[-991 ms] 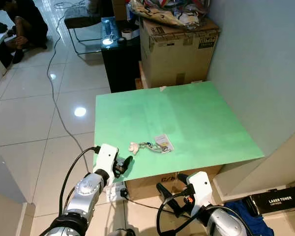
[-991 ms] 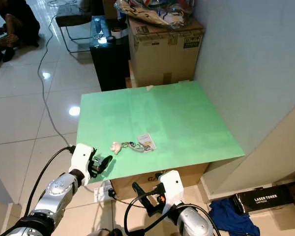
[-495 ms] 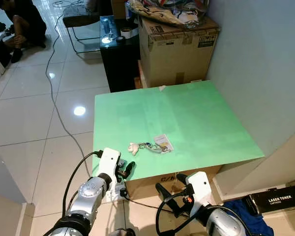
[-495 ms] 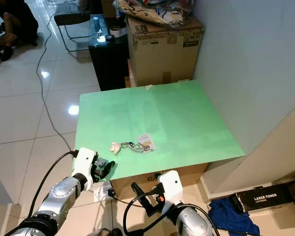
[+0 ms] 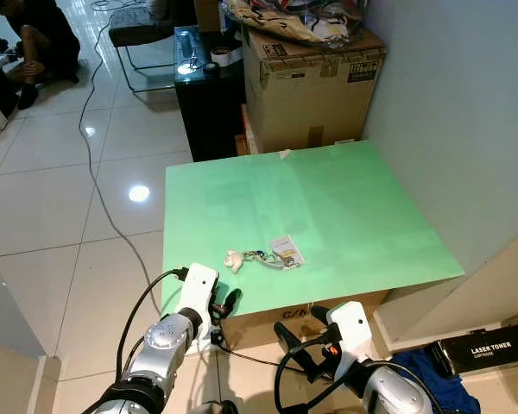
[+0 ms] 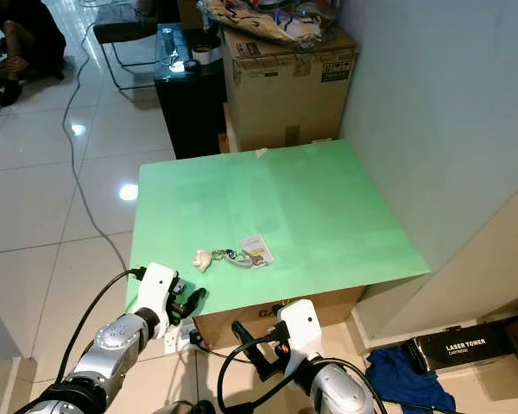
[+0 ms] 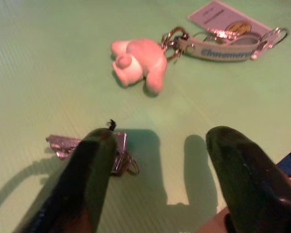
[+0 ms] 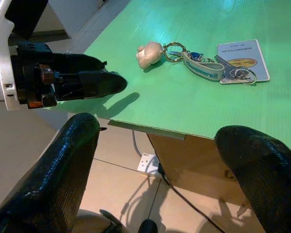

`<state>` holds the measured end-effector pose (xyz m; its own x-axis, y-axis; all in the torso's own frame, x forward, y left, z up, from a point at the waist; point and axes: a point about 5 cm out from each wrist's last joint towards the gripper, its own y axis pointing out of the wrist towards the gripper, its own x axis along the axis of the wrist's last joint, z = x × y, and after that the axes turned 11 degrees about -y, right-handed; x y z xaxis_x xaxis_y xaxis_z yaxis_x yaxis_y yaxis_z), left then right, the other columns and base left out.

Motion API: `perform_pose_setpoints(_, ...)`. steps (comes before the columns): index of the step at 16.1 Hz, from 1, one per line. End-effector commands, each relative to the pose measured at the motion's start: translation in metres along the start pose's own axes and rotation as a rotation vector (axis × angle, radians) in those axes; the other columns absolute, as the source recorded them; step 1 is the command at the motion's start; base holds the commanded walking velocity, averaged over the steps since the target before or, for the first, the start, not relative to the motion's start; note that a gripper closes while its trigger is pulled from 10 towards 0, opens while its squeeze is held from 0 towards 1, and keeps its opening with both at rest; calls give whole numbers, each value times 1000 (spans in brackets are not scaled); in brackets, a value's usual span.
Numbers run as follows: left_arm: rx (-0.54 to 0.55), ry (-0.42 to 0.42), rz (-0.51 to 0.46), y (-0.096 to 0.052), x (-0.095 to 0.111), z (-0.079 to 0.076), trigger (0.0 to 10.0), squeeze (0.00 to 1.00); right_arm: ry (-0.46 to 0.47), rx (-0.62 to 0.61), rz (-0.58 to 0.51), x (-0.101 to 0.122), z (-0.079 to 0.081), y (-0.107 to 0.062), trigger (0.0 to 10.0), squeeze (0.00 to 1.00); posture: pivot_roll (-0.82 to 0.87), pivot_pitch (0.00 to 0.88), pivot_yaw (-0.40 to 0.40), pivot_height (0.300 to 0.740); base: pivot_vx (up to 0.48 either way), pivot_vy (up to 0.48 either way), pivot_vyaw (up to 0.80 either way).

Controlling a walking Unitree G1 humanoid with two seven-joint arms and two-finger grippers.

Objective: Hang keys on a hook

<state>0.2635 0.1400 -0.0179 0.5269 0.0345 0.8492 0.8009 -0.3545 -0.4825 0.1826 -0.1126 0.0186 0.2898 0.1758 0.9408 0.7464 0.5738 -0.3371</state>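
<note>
The keys (image 5: 263, 256) lie flat on the green bench (image 5: 345, 203), near its front edge and toward its left half. The bunch consists of a pale animal-shaped charm (image 7: 138, 60) at one end, a short strap (image 7: 218, 48) in the middle, and metal keys beside a small card (image 5: 287, 249) at the other end. Its long axis runs roughly parallel to the front edge of the bench, charm end to the robot's left.

The left gripper (image 5: 223, 304) sits at the front edge of the bench, just short of the keys, fingers apart and empty. In the left wrist view the charm lies straight ahead between the two fingers (image 7: 87, 170), so the bunch lies forward of them and slightly to the right. A separate small metal piece (image 7: 70, 144) lies on the bench close by the left finger; whether it touches is not clear.

The right gripper (image 5: 295, 345) hangs just in front of the bench's front edge, fingers wide apart, holding nothing.

Judgement: the left arm is nearer, and the charm end is the closest part to reach. No hook can be made out.
</note>
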Motion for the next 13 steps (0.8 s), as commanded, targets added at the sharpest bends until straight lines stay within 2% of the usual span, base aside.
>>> perform_pose_setpoints(1, 25, -2, 45, -1, -6, 3, 0, 0, -1, 10, -8, 3, 0, 1, 10000, 0, -195, 69, 93, 740, 0, 0, 0)
perform_pose_setpoints(5, 98, -34, 77, -2, -11, 9, 0, 0, 0, 12, -6, 3, 0, 0, 10000, 0, -197, 71, 94, 740, 0, 0, 0)
perform_pose_setpoints(13, 133, -110, 73, 3, -7, 7, 0, 0, 2, 15, -1, 2, 1, 0, 10000, 0, -200, 71, 93, 740, 0, 0, 0)
